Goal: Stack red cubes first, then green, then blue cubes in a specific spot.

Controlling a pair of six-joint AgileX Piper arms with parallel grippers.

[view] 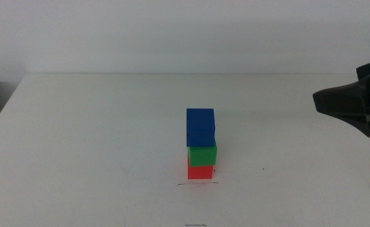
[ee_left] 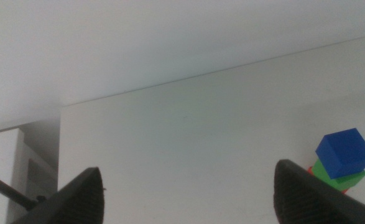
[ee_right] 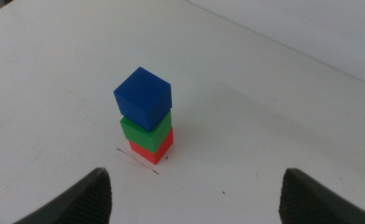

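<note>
Matte cubes stand stacked on the white tabletop: small bright red cube lowest, plain green cube above, deep blue cube on top, just behind the thin scribbled dark line. Left gripper, spread and empty, waits aside; right gripper, likewise spread, hangs well right of the tower and appears nearer.

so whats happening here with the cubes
Nothing is being held right now. Three cubes stand stacked on the white table: the red cube at the bottom, the green cube on it, the blue cube on top. The stack sits just behind a thin dark line. The right pincer is open, off to the right of the stack and empty. The left pincer is open too, away from the stack.
</note>
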